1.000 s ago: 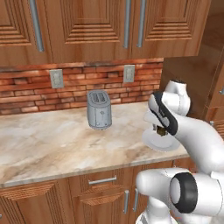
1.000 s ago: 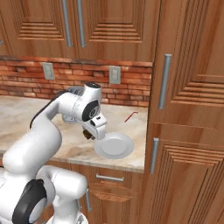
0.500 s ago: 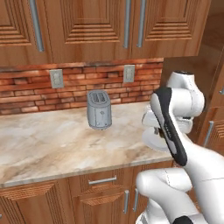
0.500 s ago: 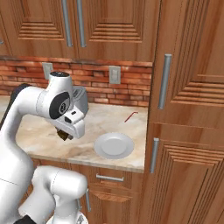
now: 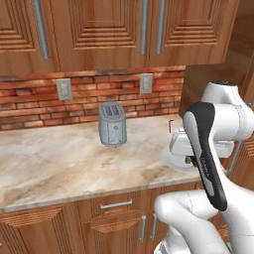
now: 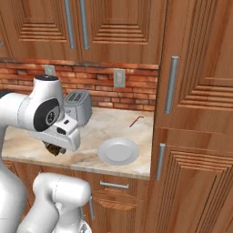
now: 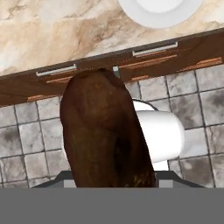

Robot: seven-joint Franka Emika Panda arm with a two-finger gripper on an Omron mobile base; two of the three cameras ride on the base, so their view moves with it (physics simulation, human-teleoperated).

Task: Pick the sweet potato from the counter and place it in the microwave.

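The jaws (image 6: 55, 150) are pinched on the sweet potato (image 7: 104, 131), a dark reddish-brown oblong that rises straight out from between them in the hand view and covers the fingertips. In the right base view a small dark brown lump shows under the white hand, held clear of the desk (image 6: 113, 132) and hanging at its front edge.

Past the far end of the sweet potato, the hand view looks down on grey floor tiles (image 7: 26, 131), then on the wooden drawer fronts (image 7: 153, 59) with their bar handles, then on the cream-veined desk top. At that view's upper edge lies the rim of the round white plate (image 7: 144, 15).

In the right base view the plate (image 6: 119, 151) lies on the desk near the jaws, toward the tall wooden cabinet (image 6: 200, 113), and a thin red bent rod (image 6: 135, 121) lies beyond it, near the brick wall (image 6: 136, 91). The silver toaster (image 6: 78, 106) stands behind the hand, toward that wall. In the left base view the toaster (image 5: 112, 124) stands upright, well apart from the jaws, on the desk.
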